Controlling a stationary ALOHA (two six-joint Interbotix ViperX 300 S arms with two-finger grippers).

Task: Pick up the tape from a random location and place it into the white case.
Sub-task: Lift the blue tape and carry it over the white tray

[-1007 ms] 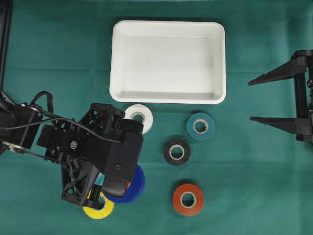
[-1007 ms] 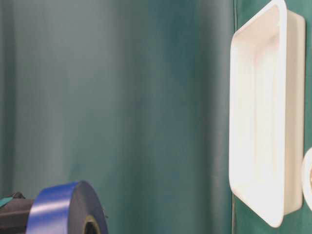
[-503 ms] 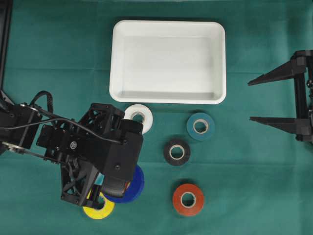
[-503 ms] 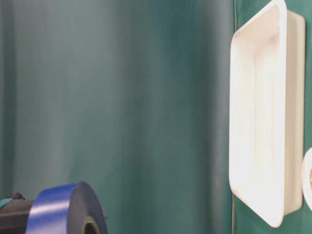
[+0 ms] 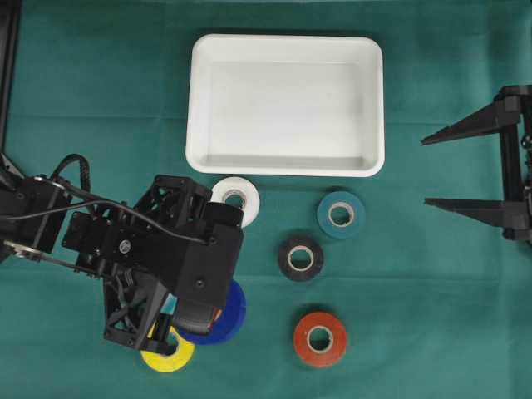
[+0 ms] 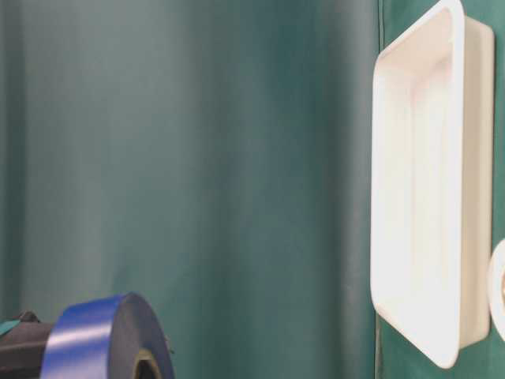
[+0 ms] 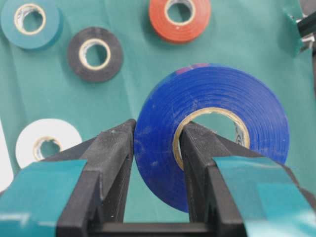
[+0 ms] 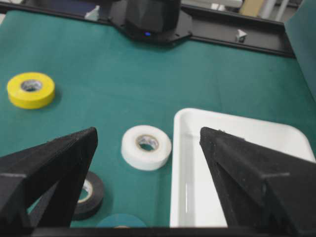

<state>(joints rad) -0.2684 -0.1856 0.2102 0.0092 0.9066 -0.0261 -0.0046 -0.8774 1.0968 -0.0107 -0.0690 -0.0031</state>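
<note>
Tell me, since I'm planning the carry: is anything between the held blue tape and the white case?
The white tape lies on the cloth between the blue tape, pinched by the left gripper, and the white case. Lifted, the roll should pass over it.

Bright even light, soft shadows, white case (image 6: pixel 418 189) glaring (table-level view sharp), overhead sharp

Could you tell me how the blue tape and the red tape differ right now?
The blue tape is clamped in the left pincer, one finger on its outer face and one through its core; the red tape is ungripped. The blue tape is held tilted on edge, while the red tape lies flat on the green cloth. Both are round rolls with pale cores, and both are outside the white case.
</note>
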